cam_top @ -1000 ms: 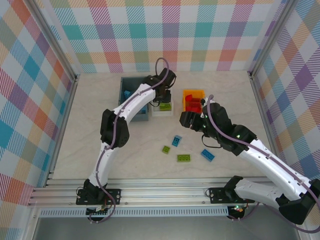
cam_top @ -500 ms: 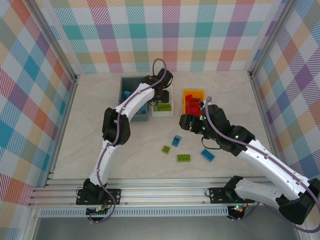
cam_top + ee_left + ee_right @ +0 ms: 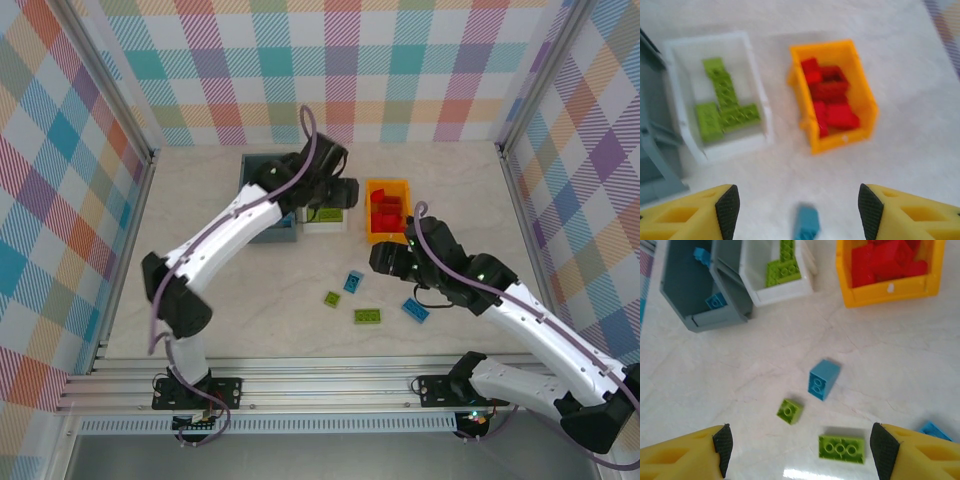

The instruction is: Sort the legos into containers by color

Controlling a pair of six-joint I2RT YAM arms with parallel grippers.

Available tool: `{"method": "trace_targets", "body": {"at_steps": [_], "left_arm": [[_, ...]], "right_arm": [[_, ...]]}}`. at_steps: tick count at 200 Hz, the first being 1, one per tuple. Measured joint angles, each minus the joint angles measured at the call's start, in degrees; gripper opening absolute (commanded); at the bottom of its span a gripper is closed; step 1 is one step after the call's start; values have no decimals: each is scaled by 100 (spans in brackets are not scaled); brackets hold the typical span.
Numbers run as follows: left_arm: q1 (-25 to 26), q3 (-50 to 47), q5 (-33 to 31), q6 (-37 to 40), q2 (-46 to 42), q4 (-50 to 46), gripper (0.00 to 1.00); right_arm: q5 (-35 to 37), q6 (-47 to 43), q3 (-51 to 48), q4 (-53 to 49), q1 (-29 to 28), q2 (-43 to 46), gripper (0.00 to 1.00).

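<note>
Left hand (image 3: pixel 797 212): fingers spread wide, nothing between them, released. It hangs above the table (image 3: pixel 480 200), over the white bin (image 3: pixel 755 70) and beside the orange-yellow bin (image 3: pixel 862 90).

White bin: lime green bricks (image 3: pixel 722 100) lie flat inside, in an L-shaped cluster.

Orange-yellow bin: a heap of red bricks (image 3: pixel 830 100).

Slate grey bin (image 3: pixel 685 295): stands touching the white bin's left side and has light blue bricks (image 3: pixel 716 301) in it.

Right hand (image 3: pixel 801 446): fingers also wide apart and empty, released, hovering over the loose bricks on the table.

Loose on the table, all apart from each other and well clear of the bins:
- a light blue brick (image 3: pixel 823 379)
- a small lime brick (image 3: pixel 789 411) near it
- a longer lime brick (image 3: pixel 841 448)
- a second light blue brick (image 3: pixel 935 430) at the edge of the right wrist view
</note>
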State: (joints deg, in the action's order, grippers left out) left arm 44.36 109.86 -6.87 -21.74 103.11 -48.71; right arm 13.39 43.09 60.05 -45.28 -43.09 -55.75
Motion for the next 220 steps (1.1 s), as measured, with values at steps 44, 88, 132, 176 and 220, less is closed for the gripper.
{"method": "trace_targets", "body": {"at_steps": [44,88,132,176,220], "left_arm": [[774,-2116,315,-319,-450,737,72],[1003,-2905,393,-592,291,1213,75],[1005,-2927,431,-603,800,1637,76],[1005,-2640,361,-520,1397,1742,65],[1010,-2413,120,-328,1631,1777,38]], "right_arm": [[-466,350,90,-933,0,144,77],[-1150,695,-433,-1276,0,588,78],[-1370,925,-859,-1335,0,1097,79],[-1412,1016,-874,-1300,0,1069,79],[-1410,1025,-874,-1266,0,1069,79]]}}
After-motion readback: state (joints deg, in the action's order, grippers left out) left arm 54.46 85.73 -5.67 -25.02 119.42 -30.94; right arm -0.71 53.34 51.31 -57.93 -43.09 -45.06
